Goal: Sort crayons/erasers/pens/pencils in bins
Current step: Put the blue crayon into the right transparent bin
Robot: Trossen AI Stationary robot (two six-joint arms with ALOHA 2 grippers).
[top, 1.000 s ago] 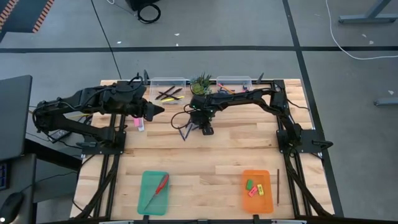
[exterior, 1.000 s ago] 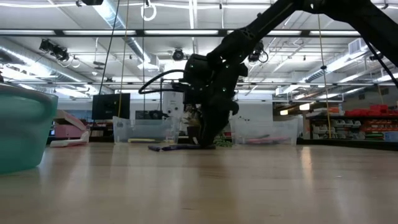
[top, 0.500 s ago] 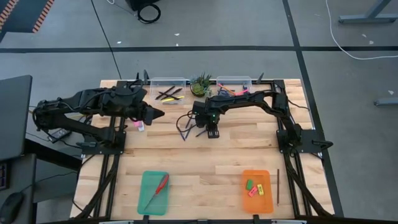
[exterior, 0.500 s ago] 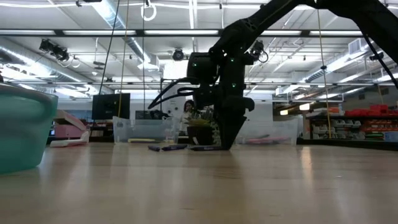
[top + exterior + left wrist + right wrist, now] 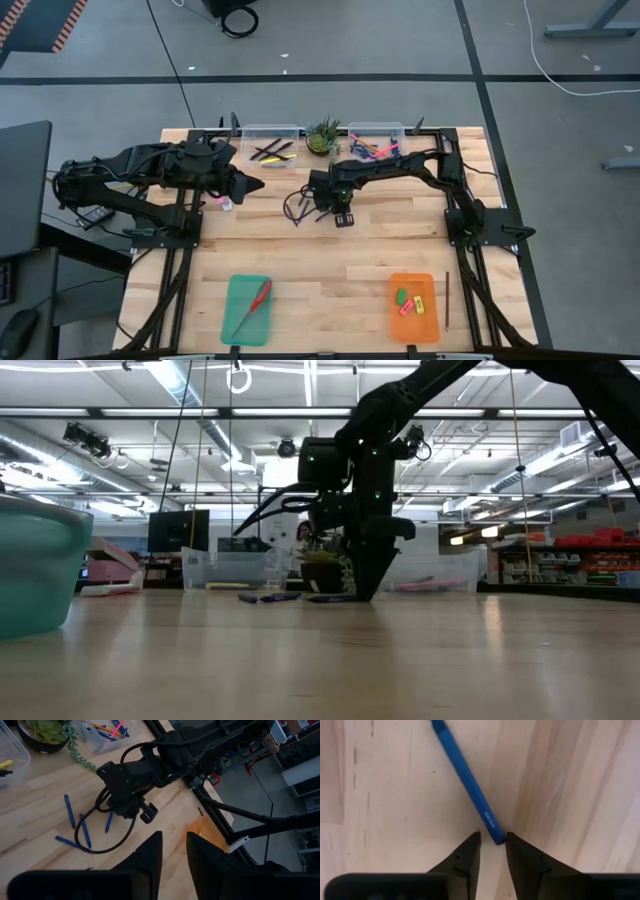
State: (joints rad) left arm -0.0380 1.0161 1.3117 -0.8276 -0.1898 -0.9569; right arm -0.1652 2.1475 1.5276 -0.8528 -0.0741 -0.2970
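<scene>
From above, my right end effector (image 5: 340,216) reaches down to the wooden bench (image 5: 320,260) just in front of the potted plant (image 5: 322,134). My left end effector (image 5: 252,183) hangs left of the plant, its fingers narrowly apart and empty. Clear bins (image 5: 270,142) flank the plant.

From bench level, my right end effector (image 5: 362,592) touches down before the plant, blue pens (image 5: 268,598) lying beside it.

My left wrist camera shows four pens (image 5: 69,811) scattered near the plant.

My right wrist camera shows my fingers (image 5: 470,851) narrowly apart, one pen's (image 5: 470,785) end at their tips, not yet gripped.
</scene>
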